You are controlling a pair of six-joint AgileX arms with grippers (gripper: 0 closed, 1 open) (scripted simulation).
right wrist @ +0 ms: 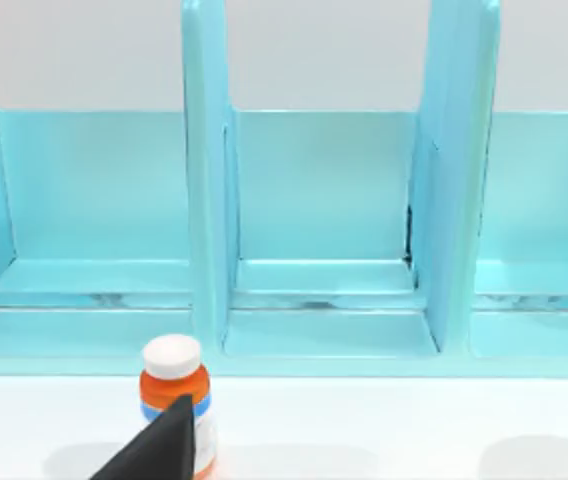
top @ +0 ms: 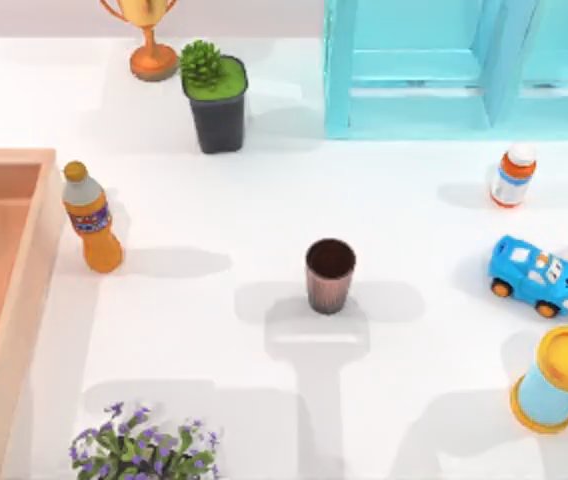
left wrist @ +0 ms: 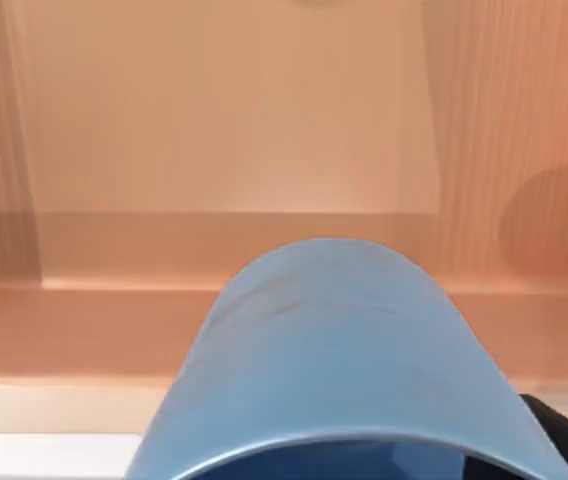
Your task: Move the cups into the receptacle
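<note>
On my left wrist view the light blue cup [left wrist: 334, 350] sits right against the camera, over the tan wooden box [left wrist: 214, 130]; how my left jaws stand, I cannot tell. My right arm's finger [right wrist: 159, 445] shows before the turquoise shelf [right wrist: 324, 230] and pill bottle [right wrist: 176, 385]; its jaws, cannot tell either. The brown ribbed cup [top: 329, 275] stands upright mid-table, well apart from the box [top: 19, 270] at the left edge.

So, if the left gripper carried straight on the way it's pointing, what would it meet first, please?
Most likely the wooden box. In the left wrist view the light blue cup sits directly ahead, with the box's floor beyond it, so the cup would probably touch the floor first. Depth is hard to judge.
</note>
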